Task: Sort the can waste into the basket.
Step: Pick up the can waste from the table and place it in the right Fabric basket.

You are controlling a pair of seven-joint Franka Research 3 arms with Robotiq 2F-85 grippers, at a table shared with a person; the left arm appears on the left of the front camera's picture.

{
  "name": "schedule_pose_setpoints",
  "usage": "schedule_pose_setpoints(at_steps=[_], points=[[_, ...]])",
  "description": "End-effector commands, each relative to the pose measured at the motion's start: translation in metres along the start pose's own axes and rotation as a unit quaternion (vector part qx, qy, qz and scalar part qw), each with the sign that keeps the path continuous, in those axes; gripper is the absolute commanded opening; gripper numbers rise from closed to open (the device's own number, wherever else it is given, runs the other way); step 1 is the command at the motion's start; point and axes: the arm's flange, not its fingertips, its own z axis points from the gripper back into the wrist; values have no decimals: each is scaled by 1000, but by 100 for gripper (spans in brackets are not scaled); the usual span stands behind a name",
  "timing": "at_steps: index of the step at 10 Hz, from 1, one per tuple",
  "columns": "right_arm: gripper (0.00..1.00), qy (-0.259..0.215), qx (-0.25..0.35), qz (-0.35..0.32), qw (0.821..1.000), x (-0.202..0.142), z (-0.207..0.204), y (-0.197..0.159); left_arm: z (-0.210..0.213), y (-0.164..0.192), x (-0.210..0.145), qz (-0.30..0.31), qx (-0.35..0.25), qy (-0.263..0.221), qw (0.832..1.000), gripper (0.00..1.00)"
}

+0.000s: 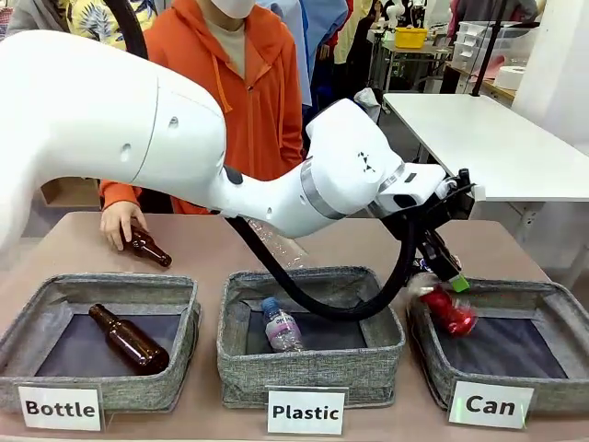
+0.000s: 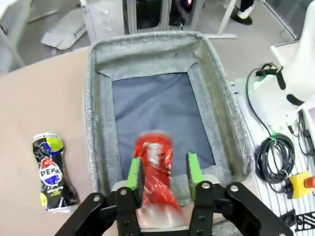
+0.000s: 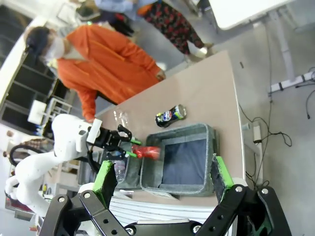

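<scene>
I record a grey bin labelled "Bottle" (image 1: 55, 308) at the near left of the table (image 1: 202, 253), with one brown glass bottle (image 1: 129, 339) lying flat inside it. Just right of it stands the bin labelled "Plastic" (image 1: 313, 364), holding one clear plastic bottle (image 1: 281, 327) with a blue cap. A second brown bottle (image 1: 147, 247) lies at the table's far left. A person in an orange hooded top (image 1: 244, 92) stands at the far side. A white table (image 1: 497, 143) stands beyond, far right.

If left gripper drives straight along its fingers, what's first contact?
Likely the red can, blurred between the left gripper's open jaws; past it, the basket's dark floor. Depth unclear.
</scene>
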Motion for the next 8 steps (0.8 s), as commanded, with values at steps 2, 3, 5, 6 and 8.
schedule_pose_setpoints(at_steps=[2,3,5,6,8], points=[[100,4,-3,-11,1000,-3,0,2,-1,2,13,1,3,-11,1000,100],[100,4,-3,-11,1000,-3,0,2,1,0,13,3,-2,-13,1000,100],[100,4,-3,-11,1000,-3,0,2,9,-5,10,12,-12,-6,1000,100],[100,0,0,0,1000,0,0,0,16,-7,7,19,-14,-5,1000,100],[100,-22,23,-34,999,4,-8,13,40,-11,-6,75,-16,5,997,100]])
